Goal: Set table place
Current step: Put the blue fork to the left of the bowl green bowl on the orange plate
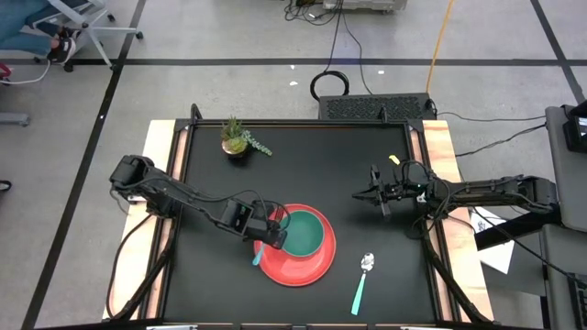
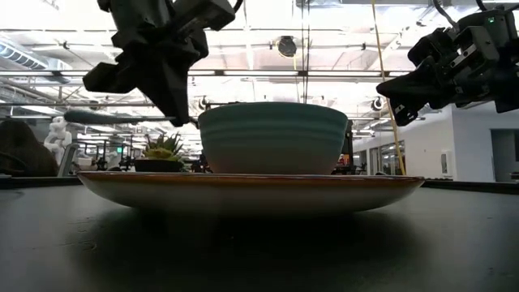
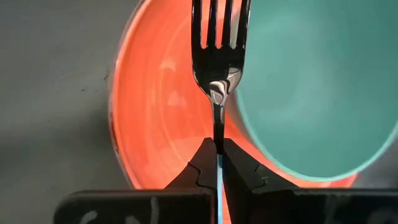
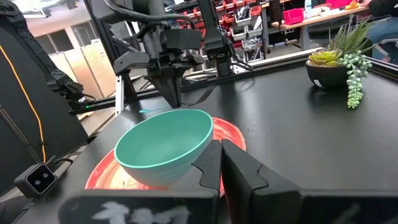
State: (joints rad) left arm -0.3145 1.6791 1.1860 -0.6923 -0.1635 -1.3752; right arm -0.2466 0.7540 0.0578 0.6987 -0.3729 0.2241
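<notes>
High view showed the left gripper (image 1: 272,231) over the red plate's (image 1: 303,270) left rim on the table (image 1: 303,160), clamped on the fork (image 1: 258,254), probably to lay it beside the plate. The teal bowl (image 1: 305,234) sat on the plate; the spoon (image 1: 363,280) lay just right of it. The right gripper (image 1: 374,193) waited closed and empty, well apart. Low view showed the bowl upright and centred. Left wrist view showed shiny tines over plate and bowl, the light-teal handle pinched between narrow fingers (image 3: 202,168). Right wrist view showed a smooth, empty bowl.
</notes>
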